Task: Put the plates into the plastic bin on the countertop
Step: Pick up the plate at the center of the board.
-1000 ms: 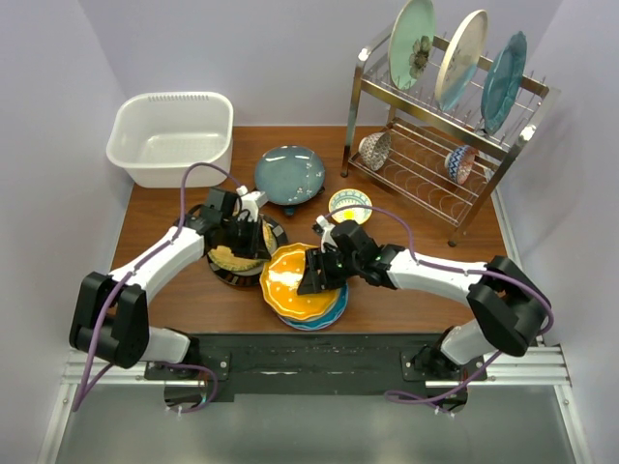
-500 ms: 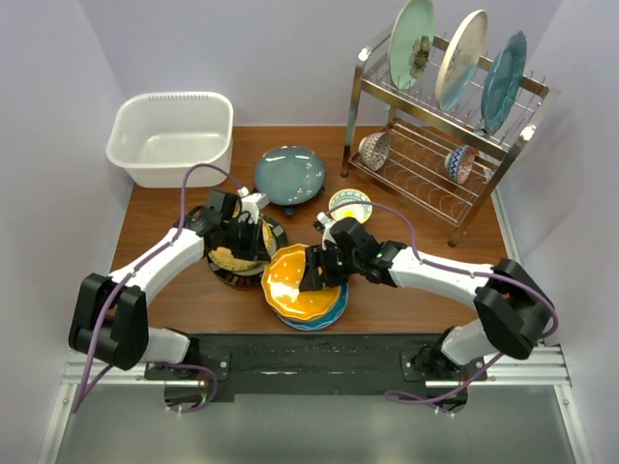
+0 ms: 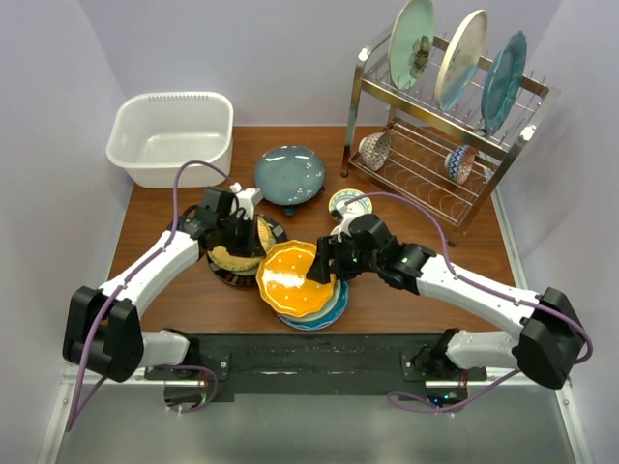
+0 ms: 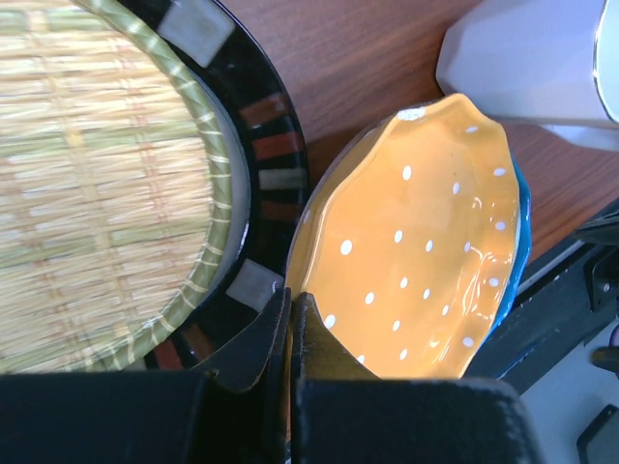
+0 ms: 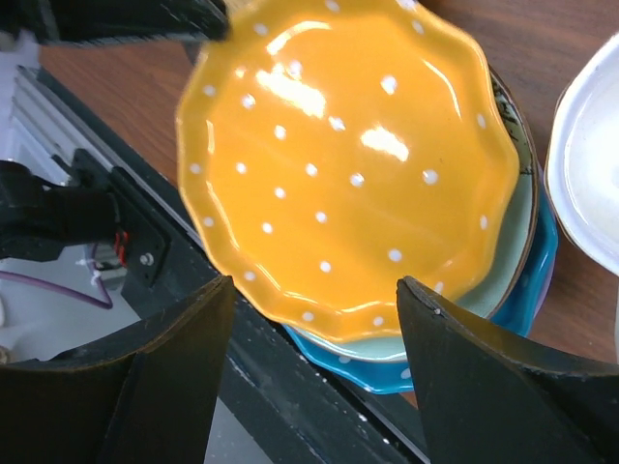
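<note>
The orange scalloped white-dotted plate (image 3: pixel 290 278) is tilted above a stack with a pale green plate (image 5: pixel 503 242) and a blue dotted plate (image 3: pixel 327 315). My left gripper (image 3: pixel 255 242) is shut on the orange plate's left rim (image 4: pixel 406 251). My right gripper (image 3: pixel 325 267) is open just right of the orange plate (image 5: pixel 348 164), its fingers apart over the plate's near edge, not touching it. The black-rimmed plate with the yellow woven centre (image 3: pixel 230 259) lies under the left gripper and shows in the left wrist view (image 4: pixel 97 184). The white plastic bin (image 3: pixel 169 135) stands at the back left of the countertop (image 3: pixel 184 295).
A dark teal plate (image 3: pixel 290 174) lies behind the stack. A small patterned plate (image 3: pixel 350 203) sits beside the right arm. The steel wire rack (image 3: pixel 440 159) at the back right holds three upright plates and two bowls. The black base rail (image 3: pixel 309 353) runs along the near edge.
My right gripper has let go of the orange plate and drawn back to the right. The orange plate has shifted slightly left, held by my left gripper.
</note>
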Controlling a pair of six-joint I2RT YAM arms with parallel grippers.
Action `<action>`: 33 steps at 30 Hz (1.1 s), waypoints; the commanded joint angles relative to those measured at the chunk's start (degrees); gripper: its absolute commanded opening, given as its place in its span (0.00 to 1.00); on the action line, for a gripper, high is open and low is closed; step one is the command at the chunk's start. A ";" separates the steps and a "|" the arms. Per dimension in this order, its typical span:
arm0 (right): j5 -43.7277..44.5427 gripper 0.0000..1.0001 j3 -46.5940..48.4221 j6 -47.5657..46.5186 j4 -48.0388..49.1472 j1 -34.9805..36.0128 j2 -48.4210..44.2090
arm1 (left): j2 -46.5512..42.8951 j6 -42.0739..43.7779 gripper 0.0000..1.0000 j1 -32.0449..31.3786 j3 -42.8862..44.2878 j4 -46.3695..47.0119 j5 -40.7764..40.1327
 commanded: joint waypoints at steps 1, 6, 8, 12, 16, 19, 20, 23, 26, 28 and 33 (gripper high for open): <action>-0.02 0.71 -1.91 -0.35 -0.22 0.27 1.90 | -3.41 -2.64 0.00 2.91 3.59 1.70 -5.23; -0.02 0.70 -2.97 -0.17 0.84 0.44 3.21 | -3.68 -2.65 0.00 4.76 2.89 1.35 -5.41; -0.02 0.69 -3.41 0.00 1.45 0.44 3.74 | -3.42 -2.56 0.00 5.20 2.63 1.52 -4.88; 0.42 0.66 -4.37 0.79 3.03 0.53 5.24 | -2.63 -2.21 0.00 5.29 1.84 1.96 -3.12; 0.16 0.63 -5.95 2.63 6.98 0.53 6.82 | -2.54 -1.77 0.00 5.29 1.66 1.79 -2.25; 0.86 0.57 -6.84 4.13 9.35 0.62 8.04 | -2.72 -1.42 0.00 5.29 1.57 1.88 -1.37; 0.95 0.55 -6.92 4.74 9.80 0.53 8.49 | -2.80 -1.33 0.00 5.29 1.57 1.88 -1.02; 1.21 0.50 -7.80 6.41 12.43 0.62 9.54 | -2.80 -0.89 0.00 5.29 1.48 1.88 0.04; 1.65 0.48 -8.51 7.64 14.80 0.71 9.90 | -3.15 -0.36 0.00 5.29 1.22 1.79 1.27; 1.91 0.46 -8.33 7.73 14.99 0.71 10.25 | -3.24 -0.01 0.00 5.29 0.96 1.87 1.97; 1.48 0.38 -7.45 7.56 15.34 0.79 12.18 | -3.33 0.52 0.10 5.29 0.25 1.87 2.85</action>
